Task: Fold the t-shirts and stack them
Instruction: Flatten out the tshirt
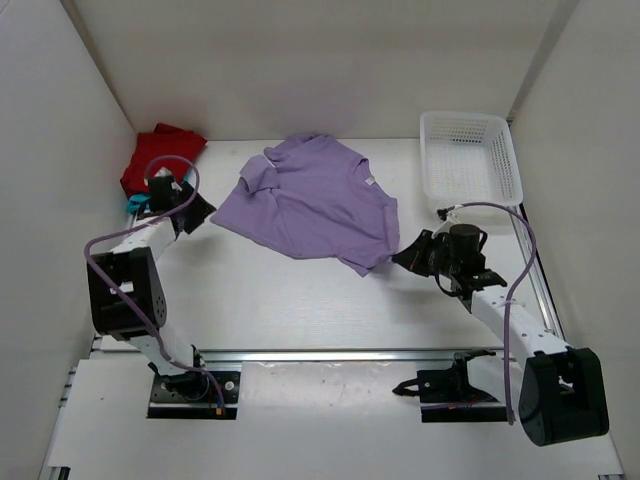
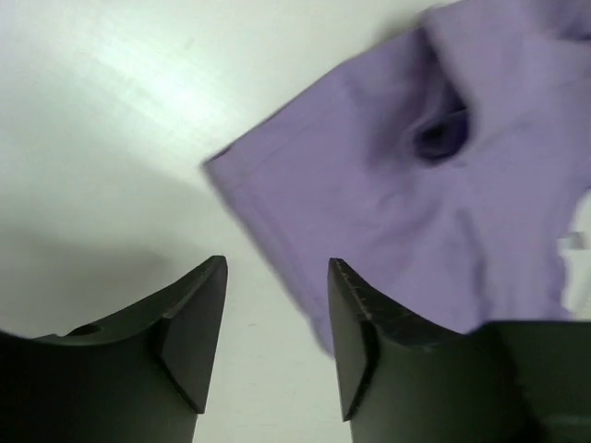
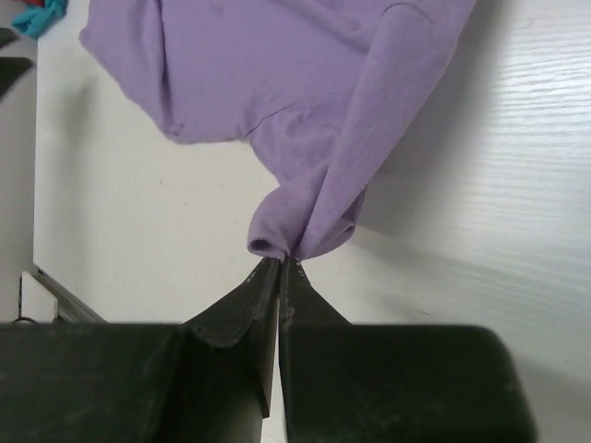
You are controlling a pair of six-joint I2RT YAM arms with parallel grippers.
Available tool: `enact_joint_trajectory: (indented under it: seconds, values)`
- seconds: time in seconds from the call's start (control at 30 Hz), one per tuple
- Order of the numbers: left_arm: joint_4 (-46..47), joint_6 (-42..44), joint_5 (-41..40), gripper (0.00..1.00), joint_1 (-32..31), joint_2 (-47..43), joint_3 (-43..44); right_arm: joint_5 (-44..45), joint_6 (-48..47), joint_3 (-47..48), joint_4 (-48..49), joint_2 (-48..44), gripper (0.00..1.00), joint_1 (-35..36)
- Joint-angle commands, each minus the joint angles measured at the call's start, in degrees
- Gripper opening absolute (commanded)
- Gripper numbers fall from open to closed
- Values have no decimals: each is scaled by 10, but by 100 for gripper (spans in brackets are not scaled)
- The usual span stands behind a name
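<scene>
The lilac t-shirt (image 1: 310, 200) lies spread but rumpled on the worktop (image 1: 300, 310), in the middle and toward the far edge. Its cloth is plain and soft, with creases running across it. One lower corner is drawn out toward the right edge and bunched into a narrow twist, which the right end effector (image 3: 280, 263) pinches tight between closed jaws. The left end effector (image 2: 277, 268) stands with its jaws apart and nothing between them, just beside the shirt's left corner. The dark red t-shirt (image 1: 160, 155) sits crumpled in the far left corner. A scrap of what seems to be the teal t-shirt (image 1: 137, 203) shows beside it.
</scene>
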Motion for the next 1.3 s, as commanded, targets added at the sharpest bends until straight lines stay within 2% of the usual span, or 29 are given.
enact_joint_trajectory:
  seconds: [0.0,0.17,0.3,0.53,0.7,0.73,0.83,0.9,1.07,1.17,1.27]
  values:
    - [4,13,-47,62,-6,10,-19,6,-4,-15,30,-30,0,16]
    - [18,-25,-29,63,-11,62,-7,-9,0,-50,41,-58,0,17]
    - [28,-39,-54,63,-19,100,5,-13,6,-62,44,-67,0,26]
    - [35,-62,-82,57,-25,148,42,-14,-5,-62,19,-97,0,21]
    - [41,-77,-93,41,-27,172,60,-21,-6,-59,-3,-120,0,9]
    - [42,-74,-93,42,-28,174,61,-24,-7,-59,-2,-124,0,10]
    - [41,-82,-108,34,-28,187,75,-32,-7,-55,-20,-129,0,1]
    - [55,-87,-104,22,-18,193,74,-29,-6,-55,-23,-135,0,4]
    - [53,-76,-102,0,-9,200,90,-34,-12,-45,-44,-147,0,-10]
    - [59,-73,-99,0,-10,186,80,-30,-17,-33,-65,-161,0,-14]
    - [70,-54,-87,0,-20,130,55,-17,-21,-5,-99,-173,0,-15]
